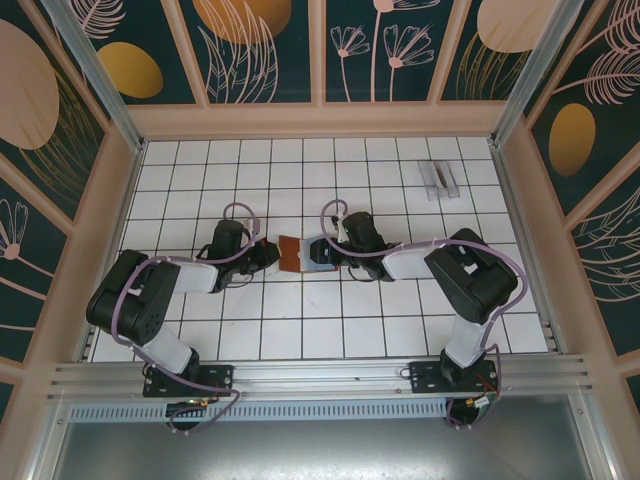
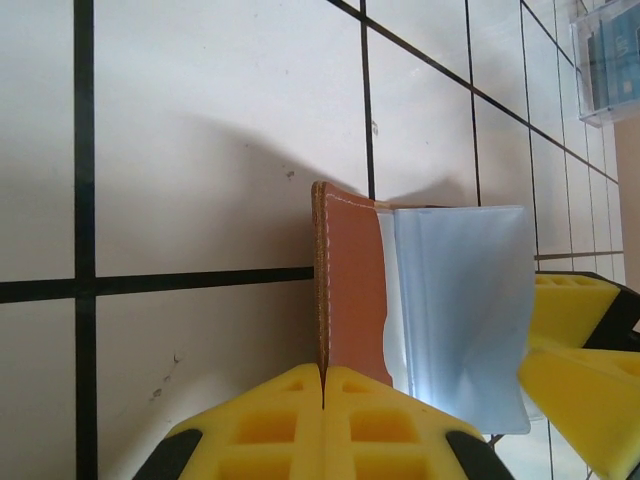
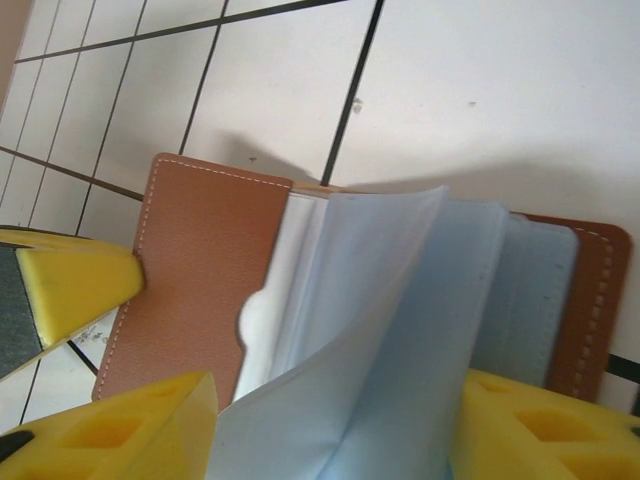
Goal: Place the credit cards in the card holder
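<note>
The left gripper has its yellow jaws pressed together on the left leather edge of the single card holder. The holder lies open mid-floor on the white tiled table, with bare tiles all around it. The right gripper stands at the holder's right half, jaws spread on either side of the blue-grey sleeves. Well apart, back right by the wall, the credit cards sit in a clear stand; how many there are cannot be told.
</note>
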Action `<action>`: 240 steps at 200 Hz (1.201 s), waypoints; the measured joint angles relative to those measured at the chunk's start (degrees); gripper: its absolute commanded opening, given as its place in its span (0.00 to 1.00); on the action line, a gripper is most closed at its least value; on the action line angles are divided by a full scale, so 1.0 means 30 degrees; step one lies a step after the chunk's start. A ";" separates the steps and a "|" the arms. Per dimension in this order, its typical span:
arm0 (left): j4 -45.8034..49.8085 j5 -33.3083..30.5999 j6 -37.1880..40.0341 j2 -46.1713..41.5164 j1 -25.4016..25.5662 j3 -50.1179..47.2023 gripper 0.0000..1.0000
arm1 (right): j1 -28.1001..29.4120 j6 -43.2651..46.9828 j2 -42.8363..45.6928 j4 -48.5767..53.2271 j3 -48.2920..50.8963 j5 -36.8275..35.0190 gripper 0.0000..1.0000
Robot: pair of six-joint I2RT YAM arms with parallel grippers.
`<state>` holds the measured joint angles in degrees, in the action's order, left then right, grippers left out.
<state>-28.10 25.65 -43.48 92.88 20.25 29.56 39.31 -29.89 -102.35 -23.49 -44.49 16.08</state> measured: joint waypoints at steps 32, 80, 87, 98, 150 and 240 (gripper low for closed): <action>0.0007 -0.0058 0.0087 0.0080 0.0000 0.0000 0.09 | -0.0036 0.0168 0.0022 0.0328 -0.0131 0.0087 0.65; 0.0066 -0.0073 0.0146 0.0080 0.0000 0.0022 0.10 | -0.0036 0.0219 0.0022 0.1115 -0.0503 0.0066 0.68; 0.0073 -0.0073 0.0146 0.0080 0.0000 0.0022 0.10 | -0.0036 0.0211 0.0022 0.1246 -0.0568 0.0066 0.69; 0.0087 -0.0080 0.0160 0.0080 0.0000 0.0022 0.10 | -0.0036 0.0248 0.0022 0.1523 -0.0721 0.0073 0.71; 0.0109 -0.0080 0.0262 0.0080 0.0000 0.0036 0.10 | -0.0036 0.0379 0.0022 0.3169 -0.1537 -0.0022 0.75; -0.0015 -0.0153 0.0284 0.0299 -0.0007 0.0036 0.09 | 0.0357 0.2033 -0.0401 0.8531 -0.4663 -0.2550 0.78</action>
<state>-28.14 25.19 -42.63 93.78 20.23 29.67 40.38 -23.79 -103.55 2.11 -58.48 8.43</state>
